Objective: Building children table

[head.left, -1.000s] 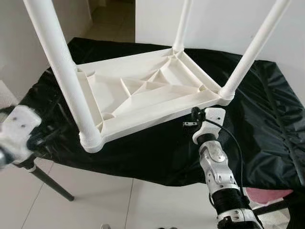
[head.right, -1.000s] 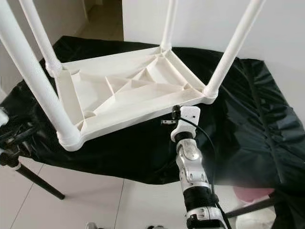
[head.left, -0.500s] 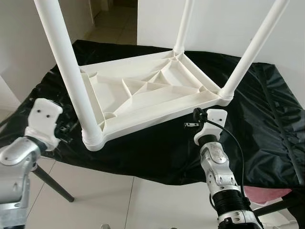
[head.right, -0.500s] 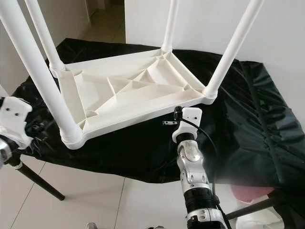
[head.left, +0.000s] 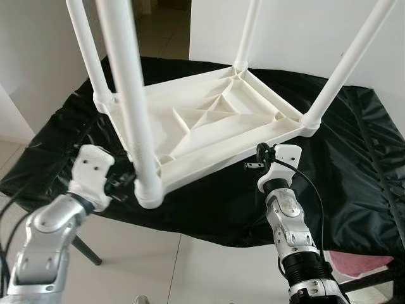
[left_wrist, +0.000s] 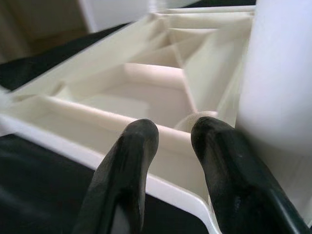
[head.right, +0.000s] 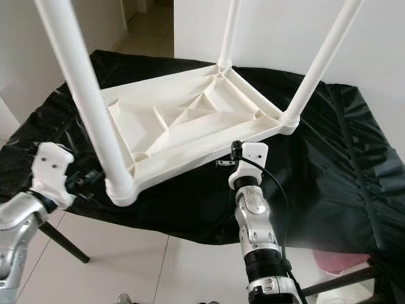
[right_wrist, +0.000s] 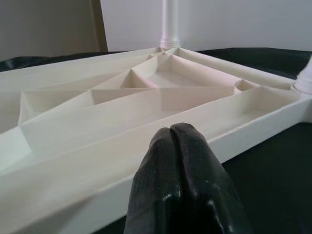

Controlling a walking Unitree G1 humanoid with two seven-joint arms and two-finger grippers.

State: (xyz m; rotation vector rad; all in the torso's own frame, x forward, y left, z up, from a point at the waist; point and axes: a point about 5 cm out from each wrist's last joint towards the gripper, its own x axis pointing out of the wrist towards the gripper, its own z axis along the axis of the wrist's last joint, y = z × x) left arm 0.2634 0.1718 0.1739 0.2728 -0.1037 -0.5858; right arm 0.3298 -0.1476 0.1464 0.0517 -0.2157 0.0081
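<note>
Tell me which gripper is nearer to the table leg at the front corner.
Left. The left gripper sits right beside that front leg, fingers open at the upturned table's rim. The right gripper, shut, is at the near edge, further along.

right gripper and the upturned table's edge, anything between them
Nothing. In the right wrist view the right gripper, fingers pressed together, points at the table rim; only black cloth lies below that short gap.

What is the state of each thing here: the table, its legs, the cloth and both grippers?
White table: upside down on the cloth.
Legs: four fitted, pointing up.
Black cloth: spread, wrinkled.
Left gripper: fingers open, at table edge.
Right gripper: fingers shut, empty.
</note>
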